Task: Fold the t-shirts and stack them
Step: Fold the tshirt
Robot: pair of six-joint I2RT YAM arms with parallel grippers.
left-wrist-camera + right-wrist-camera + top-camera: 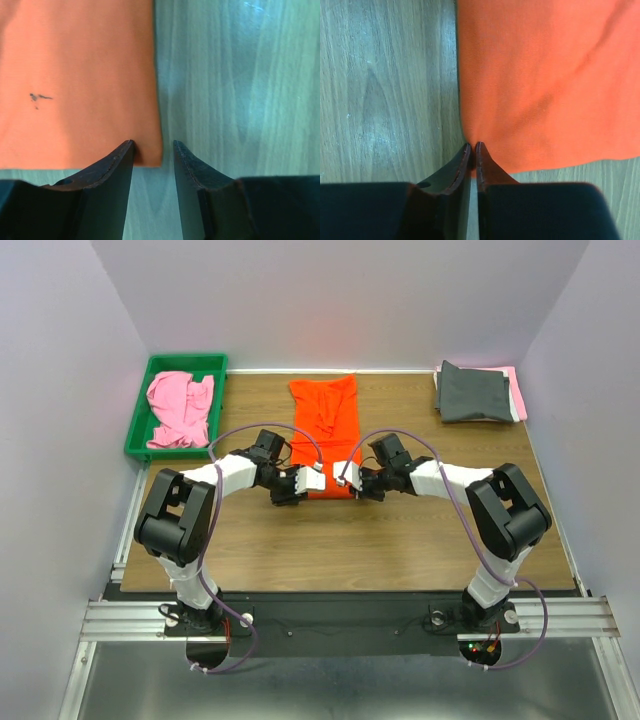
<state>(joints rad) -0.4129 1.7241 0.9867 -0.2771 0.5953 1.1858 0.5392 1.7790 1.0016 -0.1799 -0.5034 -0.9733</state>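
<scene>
Gripping the near hem looks to us like the step in hand. The orange t-shirt (325, 420) lies flat mid-worktop as a long strip, collar end away from the arm bases, and both arms meet at its near end.

In the right wrist view, the right pincer (472, 145) is closed on one near corner, the cloth puckering into its tips. In the left wrist view, the left pincer (153, 145) stands open, and the other near corner lies just between its two fingers, not yet pinched.

We place the task about midway. A dark grey t-shirt (474, 392) sits folded at the far right corner of the worktop (400, 540), over a pink t-shirt (518, 390) whose edge peeks out. Another pink one, the crumpled pink t-shirt (180, 408), waits in the green tray (138, 420).

Next, we think, the left fingers should close on their corner. Both arms can then lift evenly and carry the hem toward the collar. They should keep level so the strip folds squarely and neither corner slips free.
</scene>
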